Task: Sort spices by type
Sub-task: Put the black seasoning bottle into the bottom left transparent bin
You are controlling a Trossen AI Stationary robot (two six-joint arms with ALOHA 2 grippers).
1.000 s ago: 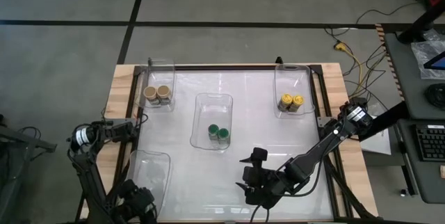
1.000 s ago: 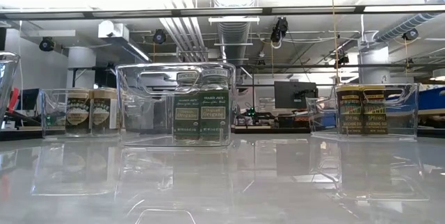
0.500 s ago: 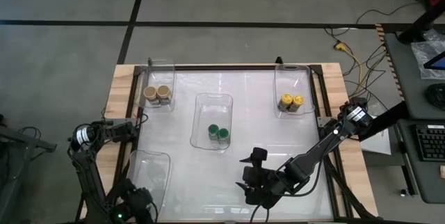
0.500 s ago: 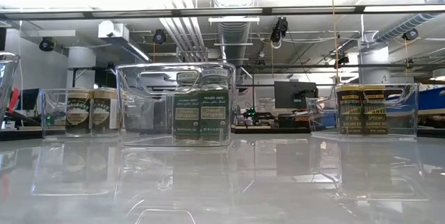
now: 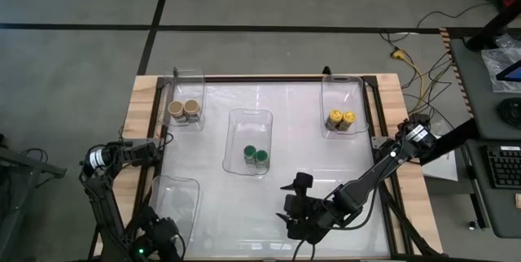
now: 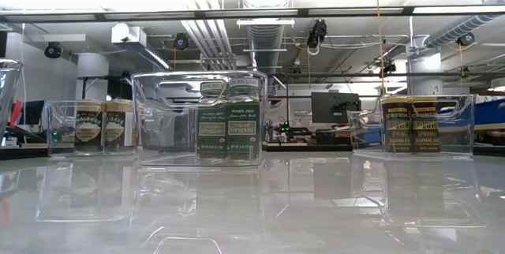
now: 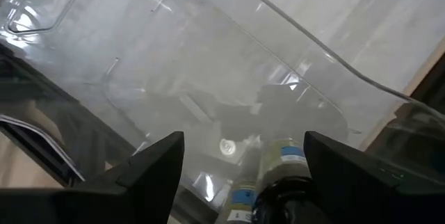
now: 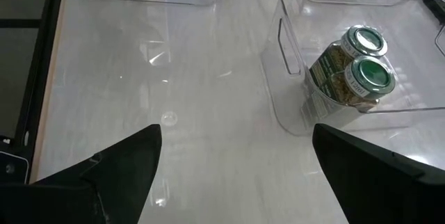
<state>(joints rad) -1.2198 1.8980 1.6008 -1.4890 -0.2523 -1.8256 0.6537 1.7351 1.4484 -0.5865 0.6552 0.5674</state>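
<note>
From the high view I see the table [image 5: 285, 172] with four clear bins: the tan-lidded jars [image 5: 184, 111] at upper left, the green-lidded jars [image 5: 256, 155] in the centre bin [image 5: 248, 141], the yellow-lidded jars [image 5: 340, 119] at upper right, and a fourth bin [image 5: 173, 203] at lower left. My right gripper [image 5: 295, 205] sits low and centre-right, its arm folded down from the right edge, well apart from the green jars above and left of it. My left gripper [image 5: 155, 242] is at the bottom left, right at the fourth bin's lower end. In the low view the three jar pairs stand upright in a row, tan at left [image 6: 102, 126], green in the middle [image 6: 228, 130], yellow-lidded at right [image 6: 422, 124]; only a dark bit of arm shows at the top edge. In the left wrist view my fingers [image 7: 149, 165] stand wide, and a dark-lidded jar [image 7: 278, 175] lies between them low in the frame behind the clear bin wall [image 7: 229, 57]; I cannot tell if they touch it. In the right wrist view my fingers [image 8: 125, 165] are spread wide over bare table, holding nothing, with the green jars [image 8: 353, 67] at right, well clear.
</note>
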